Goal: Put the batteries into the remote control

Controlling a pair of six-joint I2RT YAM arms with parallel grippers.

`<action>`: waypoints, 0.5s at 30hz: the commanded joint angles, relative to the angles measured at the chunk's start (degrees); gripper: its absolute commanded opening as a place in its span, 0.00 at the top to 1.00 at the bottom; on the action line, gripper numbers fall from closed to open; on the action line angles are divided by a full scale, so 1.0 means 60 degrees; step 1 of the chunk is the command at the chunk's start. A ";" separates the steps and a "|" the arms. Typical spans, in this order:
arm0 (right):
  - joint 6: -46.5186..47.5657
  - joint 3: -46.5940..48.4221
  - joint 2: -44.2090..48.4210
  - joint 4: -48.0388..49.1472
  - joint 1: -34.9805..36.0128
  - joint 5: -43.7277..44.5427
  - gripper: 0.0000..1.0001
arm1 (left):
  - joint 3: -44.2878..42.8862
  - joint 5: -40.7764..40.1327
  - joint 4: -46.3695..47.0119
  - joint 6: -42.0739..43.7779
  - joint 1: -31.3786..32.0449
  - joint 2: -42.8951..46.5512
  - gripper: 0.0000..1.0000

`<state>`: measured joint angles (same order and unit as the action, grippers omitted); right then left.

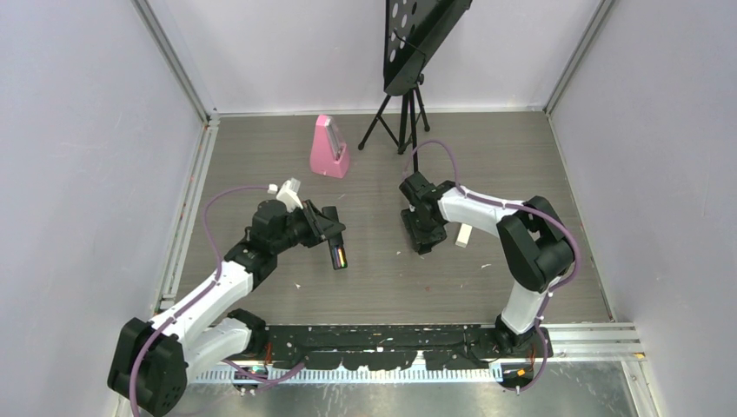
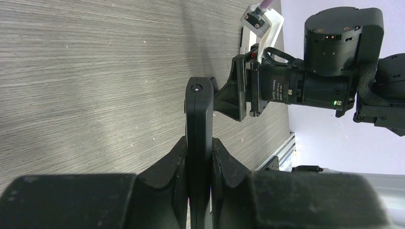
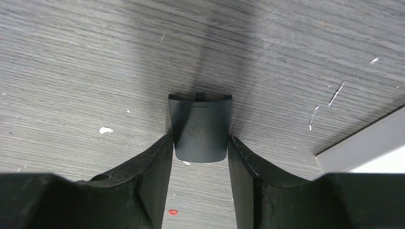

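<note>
My left fingers (image 2: 176, 157) are clamped flat on the remote control (image 2: 197, 109), a slim, smooth black bar held edge-on above the worktop (image 2: 86, 71), nearer to me than the pink metronome (image 1: 330, 149) and almost straight in front of it. In the view from above, the open bay at the remote's near end shows a thin streak of yellow and purple, the batteries (image 1: 340, 257) lying inside; I cannot count them. The back cover (image 3: 200, 126), a small matte dark plate with a rounded near edge and 3 little tabs on its far edge, lies flat on the grey wood-grain worktop, nearer to me than the metronome and off to its right. My right fingers (image 3: 160, 157) sit 1 at each long side of that cover, closing in on both edges to grip it between them.
</note>
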<state>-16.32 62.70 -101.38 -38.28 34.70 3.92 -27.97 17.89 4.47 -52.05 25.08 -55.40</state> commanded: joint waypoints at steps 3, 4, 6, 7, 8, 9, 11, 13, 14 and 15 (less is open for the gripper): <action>-0.0365 -0.0210 -0.0806 -0.0246 -0.0118 -0.0522 0.57 | -0.0265 0.0186 0.0529 -0.0011 -0.0060 0.0050 1.00; -0.0426 -0.0201 -0.0883 -0.0254 -0.0127 -0.0529 0.59 | -0.0261 0.0196 0.0529 -0.0022 -0.0063 0.0050 1.00; -0.0604 -0.0154 -0.0974 -0.0270 -0.0128 -0.0165 0.63 | -0.0238 0.0203 0.0529 -0.0026 -0.0064 0.0046 1.00; -0.0686 -0.0139 -0.0956 -0.0281 -0.0129 0.0033 0.64 | -0.0212 0.0212 0.0548 -0.0026 -0.0064 0.0031 1.00; -0.0748 -0.0148 -0.0887 -0.0226 -0.0129 0.0157 0.65 | -0.0183 0.0236 0.0596 -0.0037 -0.0064 0.0011 1.00; -0.0827 -0.0169 -0.0752 -0.0145 -0.0114 0.0240 0.66 | -0.0143 0.0251 0.0675 -0.0058 -0.0064 -0.0026 1.00; -0.0908 -0.0253 -0.0326 0.0053 -0.0055 0.0445 0.66 | -0.0056 0.0277 0.0872 -0.0122 -0.0064 -0.0124 1.00; -0.1000 -0.0337 0.0190 0.0204 0.0063 0.0680 0.66 | 0.0032 0.0334 0.1162 -0.0167 -0.0064 -0.0237 1.00; -0.1043 -0.0352 0.0431 0.0201 0.0124 0.0665 0.66 | 0.0063 0.0361 0.1292 -0.0184 -0.0060 -0.0271 1.00; -0.1100 -0.0356 0.0657 0.0225 0.0161 0.0663 0.66 | 0.0085 0.0369 0.1392 -0.0198 -0.0064 -0.0318 1.00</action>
<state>-20.69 62.65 -101.08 -38.79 34.44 4.01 -27.90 18.55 6.57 -52.47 25.04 -56.60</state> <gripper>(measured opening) 0.462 0.191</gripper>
